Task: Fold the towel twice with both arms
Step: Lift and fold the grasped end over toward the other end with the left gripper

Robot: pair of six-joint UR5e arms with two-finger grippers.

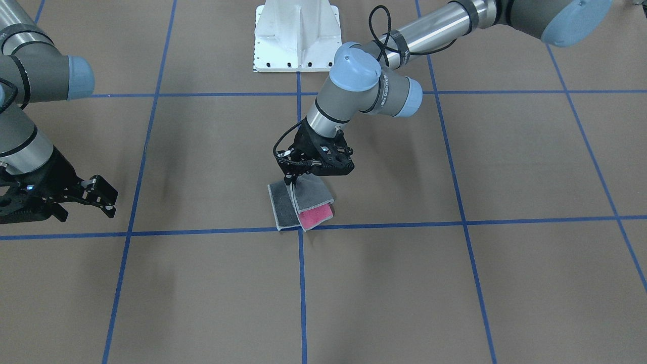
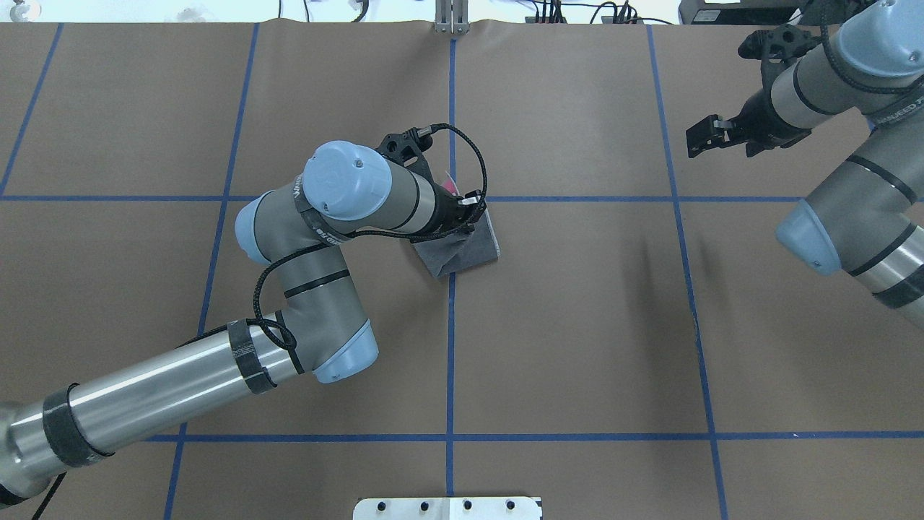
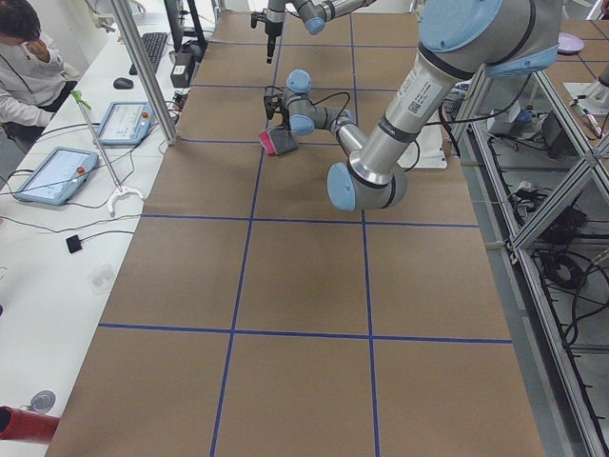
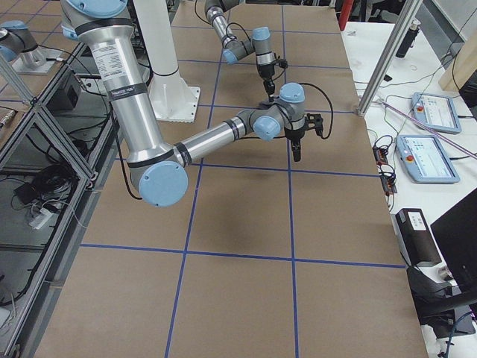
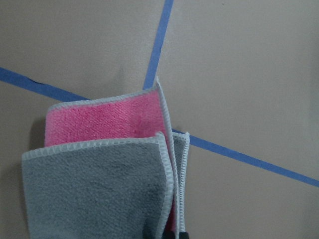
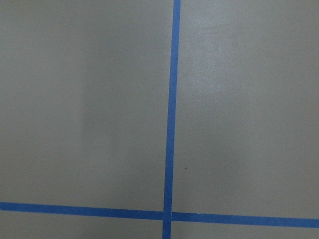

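Observation:
The towel (image 1: 303, 205) is folded, dark grey outside with a pink layer showing at its lower edge, beside a crossing of blue tape lines. My left gripper (image 1: 291, 183) is shut on its upper edges and holds them up while the lower part rests on the table. The left wrist view shows the grey flap (image 5: 99, 194) over the pink face (image 5: 104, 122). In the overhead view the towel (image 2: 462, 253) pokes out from under the left wrist. My right gripper (image 1: 88, 205) is open and empty, far off to the side, also in the overhead view (image 2: 704, 137).
The white bolted pedestal (image 1: 296, 35) stands at the robot's edge of the table. Blue tape lines (image 6: 171, 109) grid the brown table. A side bench with tablets (image 3: 48, 176) and a seated person (image 3: 24, 57) runs along the far edge.

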